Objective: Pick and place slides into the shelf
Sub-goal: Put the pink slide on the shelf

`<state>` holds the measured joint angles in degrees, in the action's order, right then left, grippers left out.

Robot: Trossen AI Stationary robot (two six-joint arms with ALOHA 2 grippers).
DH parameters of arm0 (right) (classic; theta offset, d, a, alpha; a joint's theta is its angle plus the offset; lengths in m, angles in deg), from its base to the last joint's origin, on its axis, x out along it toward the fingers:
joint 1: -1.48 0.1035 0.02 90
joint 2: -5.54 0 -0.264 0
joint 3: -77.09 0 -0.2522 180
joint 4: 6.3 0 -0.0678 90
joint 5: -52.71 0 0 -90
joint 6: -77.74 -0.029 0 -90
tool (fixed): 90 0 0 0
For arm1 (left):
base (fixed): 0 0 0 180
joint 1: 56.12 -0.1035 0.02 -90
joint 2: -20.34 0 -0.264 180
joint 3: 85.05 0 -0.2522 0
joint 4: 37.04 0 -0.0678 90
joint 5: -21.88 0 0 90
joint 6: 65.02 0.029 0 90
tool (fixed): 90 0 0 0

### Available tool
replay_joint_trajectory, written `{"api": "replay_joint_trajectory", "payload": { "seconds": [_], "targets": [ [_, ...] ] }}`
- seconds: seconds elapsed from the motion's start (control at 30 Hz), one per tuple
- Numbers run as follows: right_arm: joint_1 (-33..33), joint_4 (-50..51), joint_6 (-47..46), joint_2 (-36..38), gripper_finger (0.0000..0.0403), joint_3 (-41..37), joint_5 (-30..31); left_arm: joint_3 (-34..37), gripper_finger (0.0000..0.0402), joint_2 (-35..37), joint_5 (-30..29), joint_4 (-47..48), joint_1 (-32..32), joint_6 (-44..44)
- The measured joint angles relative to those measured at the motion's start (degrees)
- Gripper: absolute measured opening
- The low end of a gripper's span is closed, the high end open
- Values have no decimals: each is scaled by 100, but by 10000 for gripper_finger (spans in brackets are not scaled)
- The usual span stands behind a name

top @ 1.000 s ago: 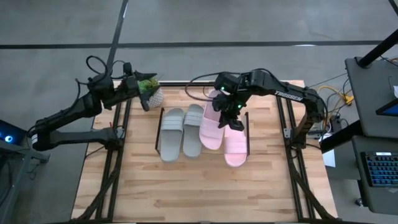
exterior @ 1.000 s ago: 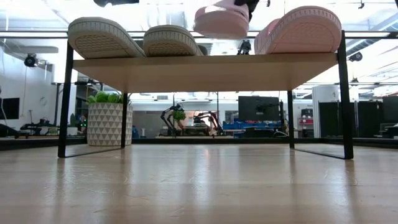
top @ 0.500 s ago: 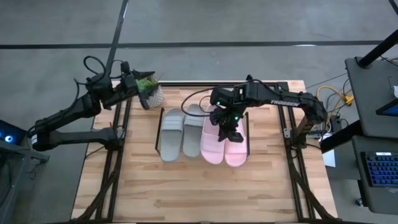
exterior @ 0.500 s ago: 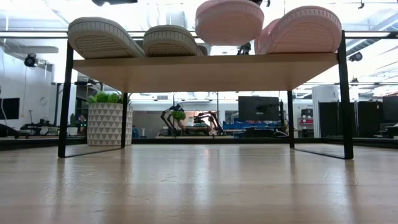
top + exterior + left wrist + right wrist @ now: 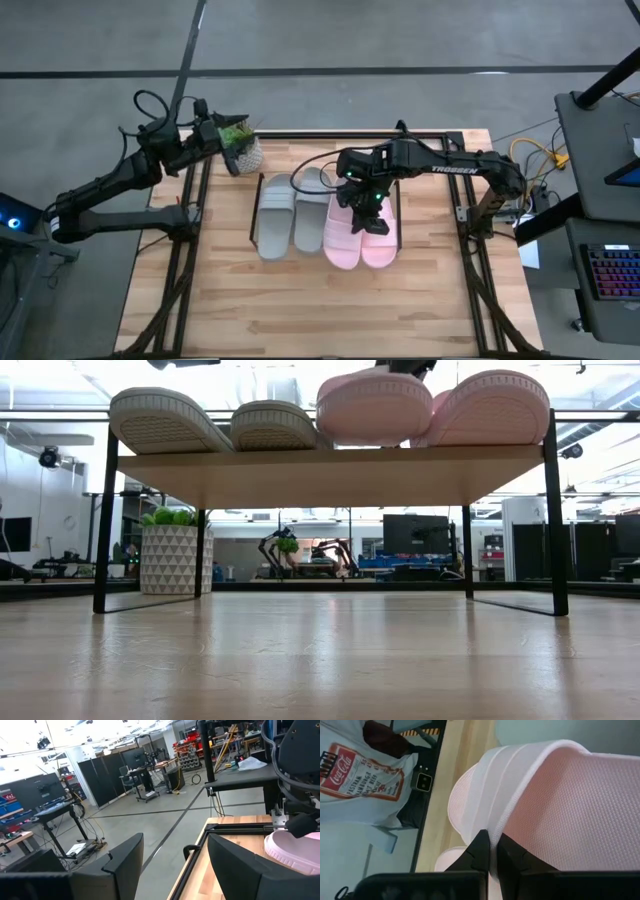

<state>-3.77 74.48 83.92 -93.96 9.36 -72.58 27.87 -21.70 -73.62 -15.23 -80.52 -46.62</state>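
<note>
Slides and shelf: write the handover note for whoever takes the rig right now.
Right claw: shut on the strap of the inner pink slide, which sits on the shelf.
Left claw: open, parked by the potted plant, off the shelf.
Done: two grey slides and the outer pink slide lie in a row on the board.
Left: release the inner pink slide and pull the right arm clear.

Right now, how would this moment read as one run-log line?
right tool: shut on pink slide strap, on shelf | grey slides: on shelf | other pink slide: on shelf | left tool: open, by plant
</note>
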Motion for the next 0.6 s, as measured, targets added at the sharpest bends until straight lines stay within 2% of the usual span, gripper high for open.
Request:
{"api": "replay_joint_trajectory", "payload": {
  "seconds": [0.6],
  "targets": [
    [-201, -206, -227, 9, 9, -455, -323, -4, 206, -15, 0, -1, 2, 0]
  ]
}}
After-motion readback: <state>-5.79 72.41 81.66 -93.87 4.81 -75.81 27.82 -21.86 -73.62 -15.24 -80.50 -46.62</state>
